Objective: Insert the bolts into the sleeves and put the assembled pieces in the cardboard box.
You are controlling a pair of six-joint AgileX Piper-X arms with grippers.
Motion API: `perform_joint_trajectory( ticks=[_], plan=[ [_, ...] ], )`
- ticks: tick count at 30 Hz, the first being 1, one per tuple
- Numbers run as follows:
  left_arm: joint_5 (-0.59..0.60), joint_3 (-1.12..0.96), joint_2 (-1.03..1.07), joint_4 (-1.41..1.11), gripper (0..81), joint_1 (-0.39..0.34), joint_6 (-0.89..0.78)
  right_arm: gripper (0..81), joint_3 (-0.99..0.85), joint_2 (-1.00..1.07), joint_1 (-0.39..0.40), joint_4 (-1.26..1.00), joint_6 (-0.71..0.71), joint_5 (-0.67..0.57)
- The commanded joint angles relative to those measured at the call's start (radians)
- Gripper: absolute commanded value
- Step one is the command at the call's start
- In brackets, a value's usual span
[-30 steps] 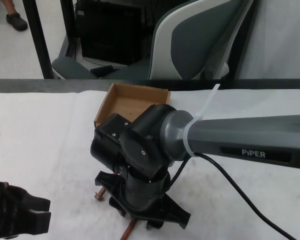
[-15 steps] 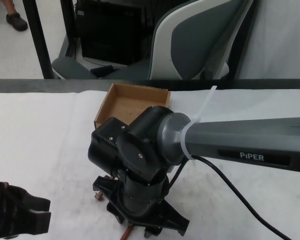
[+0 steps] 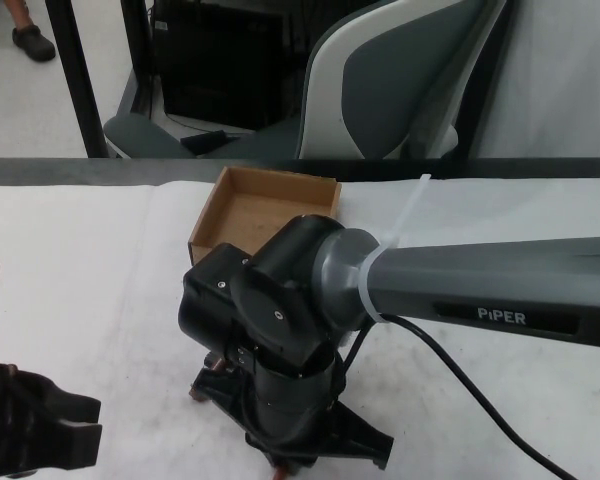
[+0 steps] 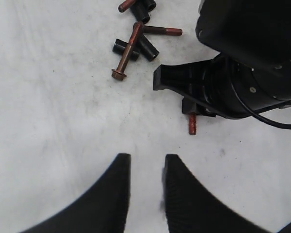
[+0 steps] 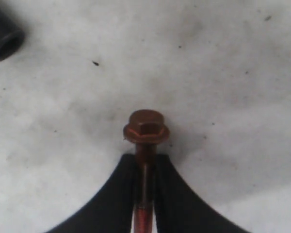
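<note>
- Bolt (image 5: 146,127): copper-coloured with a flanged hex head. Its shank is pinched between the fingers (image 5: 111,204) of the right gripper (image 5: 145,162). The head projects just past the fingertips, close over the white surface (image 5: 223,73). In the left wrist view the threaded end pokes out of that gripper's far side.
- Right gripper: closed on the shank. In the high view it sits at lower centre of the frame, beneath its own arm (image 3: 480,290).
- Sleeve (image 5: 2,41): black, lying on the surface near the held bolt and apart from it.
- Loose parts: more bolts and sleeves lie mixed together just beside the right gripper. One long bolt (image 4: 126,54) lies across a short sleeve (image 4: 121,48). Whether any bolt in that group is seated in a sleeve cannot be told.
- Cardboard box (image 3: 212,215): upper centre of the high view, beyond the arm. No piece is seen on the part of its floor that shows.
- Left gripper (image 4: 146,158): lower left of the high view, well apart from the parts. Its fingers stand at a narrow gap and hold nothing.
- Progress, as judged: early. One bolt is in hand but not yet in a sleeve. Insertion, the remaining pairs and all boxing are left to do.
</note>
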Motion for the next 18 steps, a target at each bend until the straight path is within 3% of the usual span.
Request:
perform_joint_trajectory(
  ticks=[1,7,18],
  plan=[
    [-0.005,-0.012,0.004,-0.004,23.5,0.002,0.004,0.3,0.008,0.013,-0.013,0.046,-0.112,0.039],
    [0.031,-0.012,0.069,-0.004,23.5,0.002,-0.023,0.3,0.012,-0.018,-0.036,0.11,-0.342,0.129],
    [0.052,-0.093,0.294,-0.011,24.1,0.002,-0.122,0.3,0.283,-0.293,-0.043,-0.148,-0.494,0.135]
  ],
)
